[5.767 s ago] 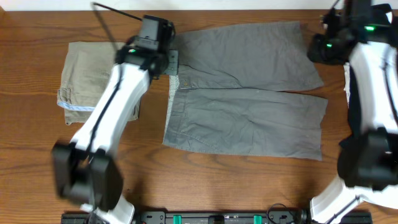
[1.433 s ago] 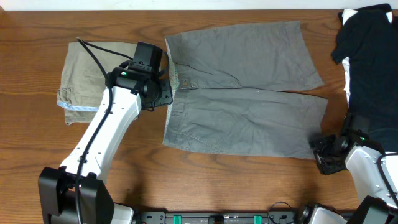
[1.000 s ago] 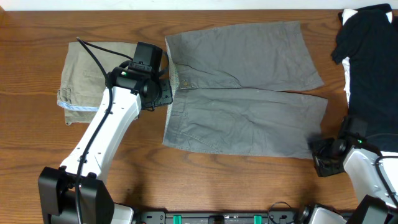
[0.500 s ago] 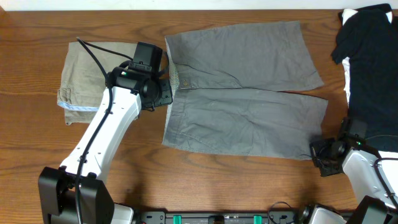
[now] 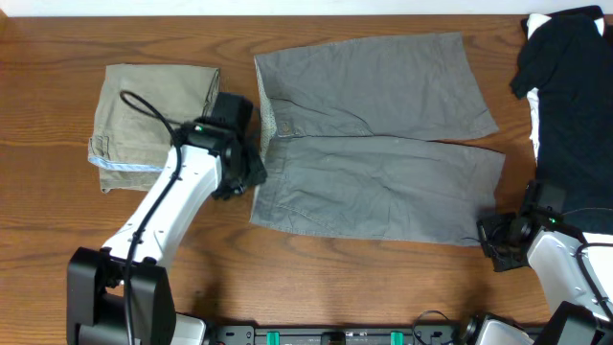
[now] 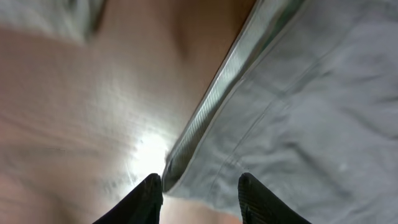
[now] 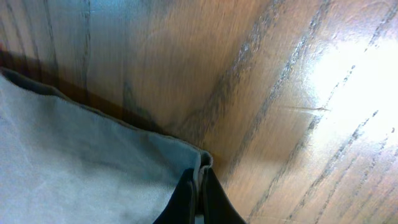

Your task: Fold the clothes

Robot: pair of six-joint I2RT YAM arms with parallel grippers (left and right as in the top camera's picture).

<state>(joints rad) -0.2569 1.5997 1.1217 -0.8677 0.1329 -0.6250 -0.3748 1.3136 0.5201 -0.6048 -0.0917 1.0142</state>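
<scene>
The grey shorts [image 5: 383, 144] lie spread flat in the middle of the table, waistband to the left, legs to the right. The khaki shorts [image 5: 144, 105] lie folded at the left, pale blue waistband edge showing. My left gripper [image 5: 244, 177] is open over the lower waistband corner of the grey shorts [image 6: 298, 112], its fingertips [image 6: 149, 193] straddling that corner. My right gripper [image 5: 490, 240] is shut on the lower right hem corner of the grey shorts [image 7: 93, 168], the cloth pinched between its fingers [image 7: 185, 199].
A dark garment [image 5: 575, 96] over something white lies at the right edge, just above my right arm. The wooden table [image 5: 335, 287] shows in front of the shorts. A black rail runs along the near edge.
My left gripper has moved down along the waistband toward the lower corner of the grey shorts. My right gripper has closed on the hem corner and stays there.
</scene>
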